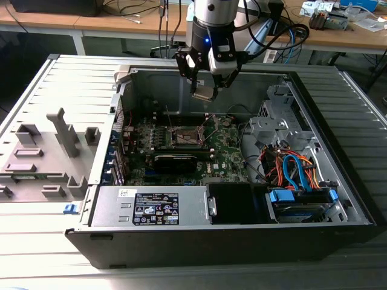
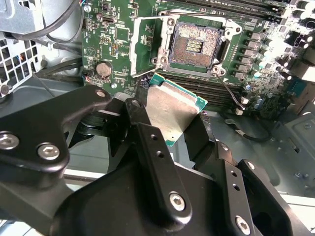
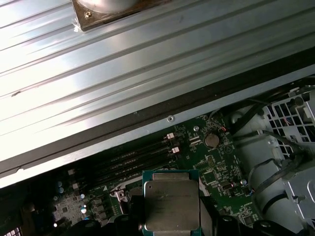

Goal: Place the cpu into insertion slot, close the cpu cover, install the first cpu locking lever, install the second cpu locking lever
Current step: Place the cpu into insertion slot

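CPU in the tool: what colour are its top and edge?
The cpu has a silver-grey metal top and a green edge, clearest in the second wrist view.

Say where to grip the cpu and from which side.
By two opposite thin edges, from above its metal top, as the jaws hold it now. The cpu is a thin flat square, so only its edges offer purchase, and its underside stays free for the slot.
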Robot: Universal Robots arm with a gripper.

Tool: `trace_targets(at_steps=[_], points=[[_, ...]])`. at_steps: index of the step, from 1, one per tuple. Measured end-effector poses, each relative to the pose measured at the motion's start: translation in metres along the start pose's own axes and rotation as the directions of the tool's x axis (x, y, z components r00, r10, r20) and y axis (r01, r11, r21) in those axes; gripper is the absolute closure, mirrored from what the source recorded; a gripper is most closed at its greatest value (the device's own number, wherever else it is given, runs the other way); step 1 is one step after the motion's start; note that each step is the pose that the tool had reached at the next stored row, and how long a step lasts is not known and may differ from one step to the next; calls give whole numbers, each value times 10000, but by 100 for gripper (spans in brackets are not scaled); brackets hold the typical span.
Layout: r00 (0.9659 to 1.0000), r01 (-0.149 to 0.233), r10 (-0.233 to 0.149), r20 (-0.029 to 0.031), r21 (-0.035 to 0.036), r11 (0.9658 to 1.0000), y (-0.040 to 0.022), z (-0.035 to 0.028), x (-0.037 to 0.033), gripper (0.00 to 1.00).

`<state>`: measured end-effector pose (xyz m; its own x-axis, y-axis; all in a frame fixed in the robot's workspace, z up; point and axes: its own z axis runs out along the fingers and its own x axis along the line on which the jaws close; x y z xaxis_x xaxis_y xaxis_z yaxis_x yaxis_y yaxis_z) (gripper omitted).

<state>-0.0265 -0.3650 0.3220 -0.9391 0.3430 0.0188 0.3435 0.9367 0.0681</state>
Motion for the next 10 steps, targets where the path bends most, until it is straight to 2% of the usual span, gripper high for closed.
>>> trace_targets(at_steps=[10], points=[[10000,-68,68,5,-1,10000,0,2,0,45]])
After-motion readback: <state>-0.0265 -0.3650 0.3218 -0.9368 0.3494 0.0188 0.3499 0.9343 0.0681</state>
